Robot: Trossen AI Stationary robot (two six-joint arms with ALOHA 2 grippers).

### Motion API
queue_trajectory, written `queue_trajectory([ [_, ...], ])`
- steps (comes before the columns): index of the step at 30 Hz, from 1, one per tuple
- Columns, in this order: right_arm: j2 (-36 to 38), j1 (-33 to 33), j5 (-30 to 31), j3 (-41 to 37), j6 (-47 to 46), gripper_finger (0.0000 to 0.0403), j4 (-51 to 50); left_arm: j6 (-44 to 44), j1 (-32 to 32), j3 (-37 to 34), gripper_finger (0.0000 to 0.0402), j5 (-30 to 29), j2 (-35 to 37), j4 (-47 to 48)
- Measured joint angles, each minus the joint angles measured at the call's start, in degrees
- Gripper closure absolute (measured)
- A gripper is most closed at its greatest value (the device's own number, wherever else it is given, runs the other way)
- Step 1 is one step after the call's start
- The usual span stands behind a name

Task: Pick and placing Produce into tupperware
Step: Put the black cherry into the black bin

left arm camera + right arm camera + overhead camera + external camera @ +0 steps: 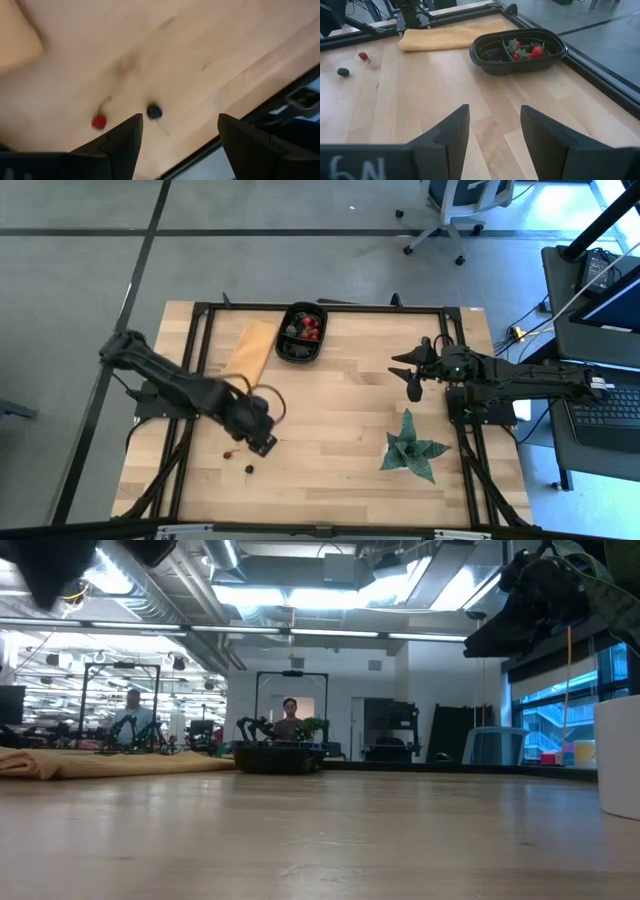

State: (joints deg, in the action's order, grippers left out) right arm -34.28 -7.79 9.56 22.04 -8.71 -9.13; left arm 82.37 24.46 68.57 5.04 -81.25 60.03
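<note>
The black tupperware (302, 334) sits at the table's far middle with red strawberries (536, 50) and dark pieces inside. A red berry (231, 452) and a dark berry (248, 470) lie loose on the wood near the front left. My left gripper (263, 444) hangs open above the table, pointing steeply down, just right of those berries. In its wrist view the red berry (99, 122) and dark berry (154, 111) show beyond its fingers. My right gripper (413, 380) waits open and nearly level at the right, facing the tupperware (519, 50).
A tan folded cloth (250, 350) lies just left of the tupperware. A green spiky plant (410, 448) in a white pot (620, 755) stands at the front right. A black metal frame (200, 340) runs around the table. Bare wood lies between the two arms.
</note>
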Motion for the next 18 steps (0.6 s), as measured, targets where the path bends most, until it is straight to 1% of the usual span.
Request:
queue_trajectory([
  [5,-0.6,0.0,0.0,0.0,0.0,0.0224,0.3,8.7,3.3,0.0,0.0152,3.0,-6.2,0.0],
  [8,-1.2,0.0,0.0,0.0,-0.1,0.0224,0.5,12.9,4.8,0.0,0.0152,3.1,-9.3,0.0],
  [12,-2.3,0.0,0.0,0.0,-0.1,0.0224,0.9,16.4,6.2,0.0,0.0152,3.5,-12.5,-1.4],
  [18,-4.0,0.0,0.0,0.0,-0.1,0.0224,0.9,19.3,7.3,0.0,0.0152,3.6,-15.3,-4.7],
])
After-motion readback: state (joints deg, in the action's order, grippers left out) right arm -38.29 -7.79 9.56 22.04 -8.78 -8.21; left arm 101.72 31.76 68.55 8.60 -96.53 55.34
